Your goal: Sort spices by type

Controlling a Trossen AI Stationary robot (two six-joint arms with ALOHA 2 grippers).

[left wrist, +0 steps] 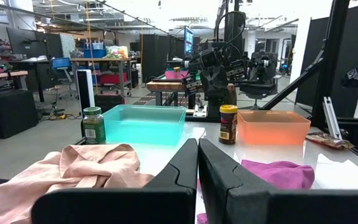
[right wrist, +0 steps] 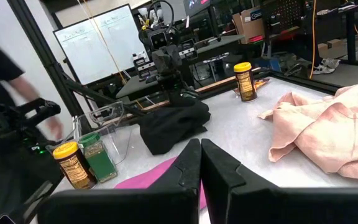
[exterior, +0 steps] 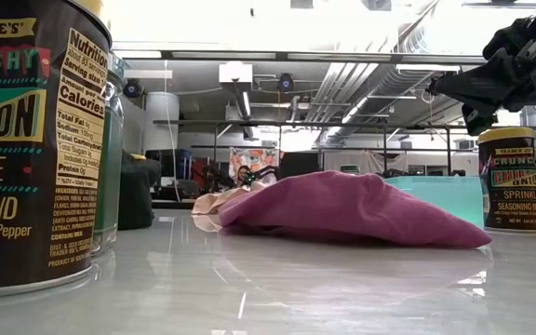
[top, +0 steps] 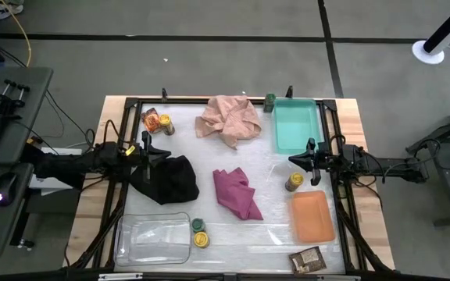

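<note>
left claw (top: 165, 154): left-centre of the high view, over the black cloth (top: 170, 179); fingers pressed together, holding nothing.
clear tray (top: 151, 239): lower left of the counter (top: 366, 133); looks to hold no spices.
packet + yellow-lidded jar, upper left: brown-orange packet (top: 151, 120) touching a jar (top: 166, 126), loose on the counter, in no tray.
green jar + yellow-lidded jar, bottom centre: dark-green jar (top: 197, 225) and yellow-lidded jar (top: 201, 240) just beside the clear tray's right wall, outside it.
pink cloth (top: 229, 119): top centre, crumpled.
magenta cloth (top: 237, 193): centre, crumpled.
second green jar (top: 269, 101): top, just outside the teal tray's (top: 295, 125) corner; tray looks to hold nothing.
third yellow-lidded jar (top: 294, 182): right of centre, between teal and orange trays, standing loose.
right claw (top: 294, 160): right of centre, near and above that jar; fingers shut, nothing gripped.
orange tray (top: 312, 217): lower right; nothing visible in it.
second packet (top: 307, 259): bottom right, below the orange tray, on the counter.
progress: no spice sits in any tray; types are scattered and mixed. Judged barely started, all seven items left to sort.
likely first pick: the third jar, nearest the right claw – a guess only.
</note>
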